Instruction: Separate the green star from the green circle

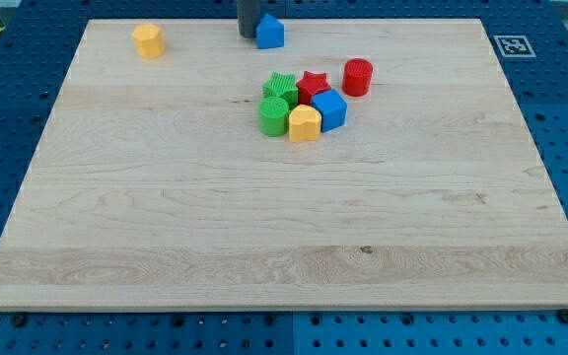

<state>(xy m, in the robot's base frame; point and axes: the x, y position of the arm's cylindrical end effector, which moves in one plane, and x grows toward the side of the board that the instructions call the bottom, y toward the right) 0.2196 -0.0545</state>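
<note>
Eight small coloured blocks sit on a pale wooden board (166, 217) that rests on a blue perforated table (8, 128). Farthest to the view's left, near the board's top edge, a yellow hexagonal block (149, 40) stands alone, well apart from everything else. Moving right along the top edge, my tip (248, 35) at the end of the dark rod touches the board just beside the left face of a blue house-shaped block (270, 32); whether they actually touch cannot be told. The rod is cut off by the view's top, and it carries no jaws, so nothing is clenched or grasped.

Below, near the board's middle and well apart from my tip, five blocks crowd together. The green star block (281, 87) sits at the cluster's upper left, with the green circle block (274, 115) pressed against it just toward the view's bottom. Right of the green circle, a yellow heart-shaped block (305, 123) touches it. A red star block (313, 86) sits just right of the green star, partly hidden behind a blue cube-like block (329, 109) whose exact shape is hard to make out. A red cylinder block (357, 76) stands close by on the right, slightly apart. At the far right corner lies a black-and-white marker tag (514, 44).
</note>
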